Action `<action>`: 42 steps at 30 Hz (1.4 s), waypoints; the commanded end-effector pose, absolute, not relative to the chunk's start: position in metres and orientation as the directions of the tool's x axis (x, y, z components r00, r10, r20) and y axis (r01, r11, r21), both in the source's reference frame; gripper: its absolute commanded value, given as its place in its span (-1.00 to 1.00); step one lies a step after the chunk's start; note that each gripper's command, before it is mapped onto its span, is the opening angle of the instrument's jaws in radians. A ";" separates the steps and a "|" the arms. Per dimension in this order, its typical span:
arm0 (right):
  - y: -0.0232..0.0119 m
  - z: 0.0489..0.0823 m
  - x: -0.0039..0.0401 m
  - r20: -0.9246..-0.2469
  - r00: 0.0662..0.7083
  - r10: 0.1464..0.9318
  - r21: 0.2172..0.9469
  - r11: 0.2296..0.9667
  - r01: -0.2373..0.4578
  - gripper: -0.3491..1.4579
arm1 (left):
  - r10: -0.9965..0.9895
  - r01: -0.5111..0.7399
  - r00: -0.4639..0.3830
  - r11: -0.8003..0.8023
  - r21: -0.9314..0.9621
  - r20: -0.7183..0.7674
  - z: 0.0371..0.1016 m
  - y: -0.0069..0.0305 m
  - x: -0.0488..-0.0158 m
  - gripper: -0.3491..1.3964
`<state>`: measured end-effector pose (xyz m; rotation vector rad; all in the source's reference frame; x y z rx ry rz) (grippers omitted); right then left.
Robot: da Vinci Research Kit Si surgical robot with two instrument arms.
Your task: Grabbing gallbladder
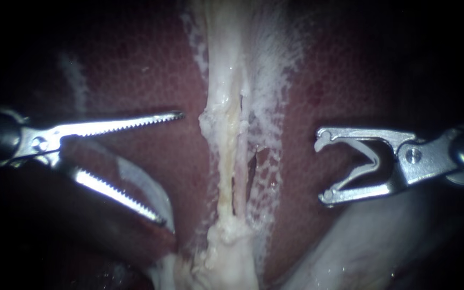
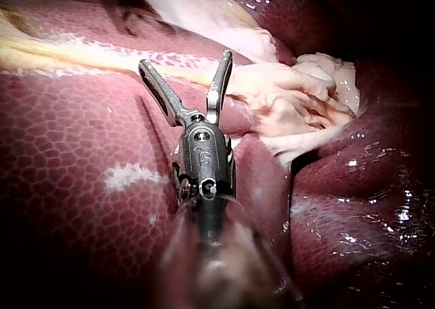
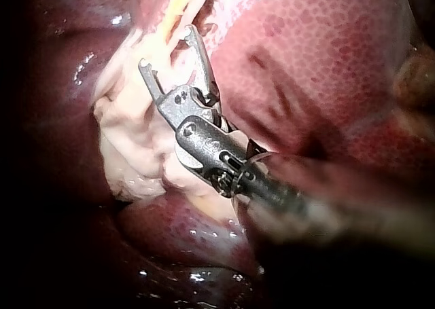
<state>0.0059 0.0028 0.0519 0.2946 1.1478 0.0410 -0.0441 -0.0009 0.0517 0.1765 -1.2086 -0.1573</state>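
Both spread wide: left instrument (image 1: 171,167) with empty toothed jaws, right instrument (image 1: 323,167) with an open white clip in its notched ones, facing across pale tissue strand (image 1: 225,161) on liver (image 1: 151,75).

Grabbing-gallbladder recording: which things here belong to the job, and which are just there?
Job:
left instrument, open
gallbladder, seemingly the pale central strand running up to the top of the endoscope view

Just there:
right instrument, open, clear of tissue
liver

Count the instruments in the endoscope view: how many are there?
2. The left instrument comes in left of the pale tissue strand, the right instrument right of it. None seems hidden.
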 end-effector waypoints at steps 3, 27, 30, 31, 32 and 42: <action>0.0028 0.0519 0.0059 -0.892 0.414 0.182 0.251 0.961 0.118 0.03 | -0.215 0.029 0.347 0.975 0.219 0.913 0.0516 -0.0009 -0.0441 0.79; 0.0027 0.0518 0.0060 -0.892 0.414 0.182 0.251 0.961 0.118 0.03 | -0.483 0.225 0.324 0.874 0.430 0.813 0.0531 0.0008 -0.0457 0.48; 0.0027 0.0518 0.0060 -0.892 0.414 0.182 0.251 0.961 0.118 0.03 | -0.499 0.238 0.320 0.865 0.441 0.806 0.0534 0.0008 -0.0465 0.44; 0.0027 0.0518 0.0060 -0.892 0.414 0.182 0.251 0.961 0.118 0.03 | -0.504 0.242 0.319 0.862 0.445 0.803 0.0535 0.0008 -0.0467 0.44; 0.0027 0.0518 0.0060 -0.892 0.414 0.182 0.251 0.961 0.118 0.03 | -0.509 0.245 0.317 0.859 0.449 0.800 0.0536 0.0008 -0.0469 0.42; 0.0028 0.0518 0.0061 -0.892 0.415 0.182 0.251 0.961 0.118 0.03 | -0.539 0.258 0.316 0.841 0.476 0.781 0.0552 0.0015 -0.0476 0.29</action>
